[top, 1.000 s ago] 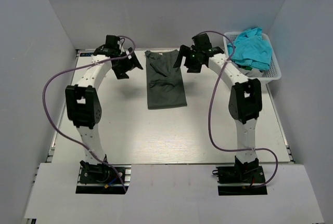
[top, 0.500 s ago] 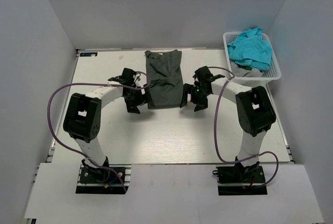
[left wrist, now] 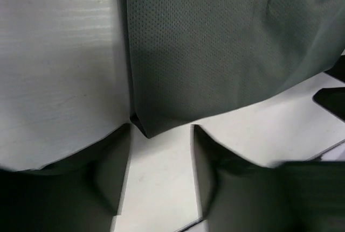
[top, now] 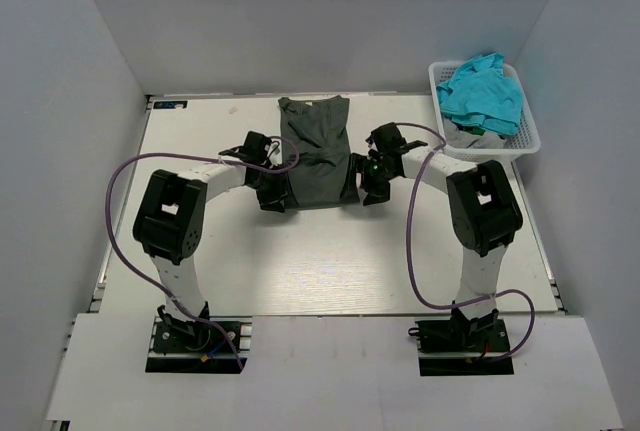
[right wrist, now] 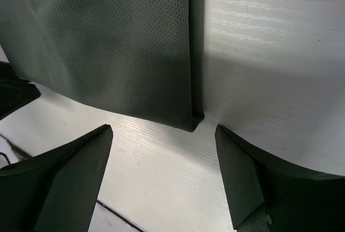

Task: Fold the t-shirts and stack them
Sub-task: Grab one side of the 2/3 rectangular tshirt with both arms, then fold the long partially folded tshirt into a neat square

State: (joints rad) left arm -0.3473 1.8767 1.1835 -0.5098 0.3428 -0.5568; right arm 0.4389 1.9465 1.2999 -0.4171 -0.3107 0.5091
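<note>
The grey t-shirt (top: 318,151), a long folded strip, lies far-centre on the counter (top: 300,271). The left end effector (top: 273,194) and right end effector (top: 363,187) have dropped from its far end to its near corners, jaws spread, likely to pinch for a crosswise fold.

I count two t-shirts for certain: one plain dark charcoal-grey cloth tee (top: 318,156) and one bright turquoise-blue cloth tee (top: 482,94). A scrap of pale grey cloth (top: 468,138) shows below the turquoise one, and I cannot tell whether it is a third. There is one white plastic lattice basket (top: 529,133) and one white bench (top: 300,261). I have two tools, my left tool (top: 270,189) and my right tool (top: 368,181), and two purple cables, the left cable (top: 109,206) and the right cable (top: 406,241).
</note>
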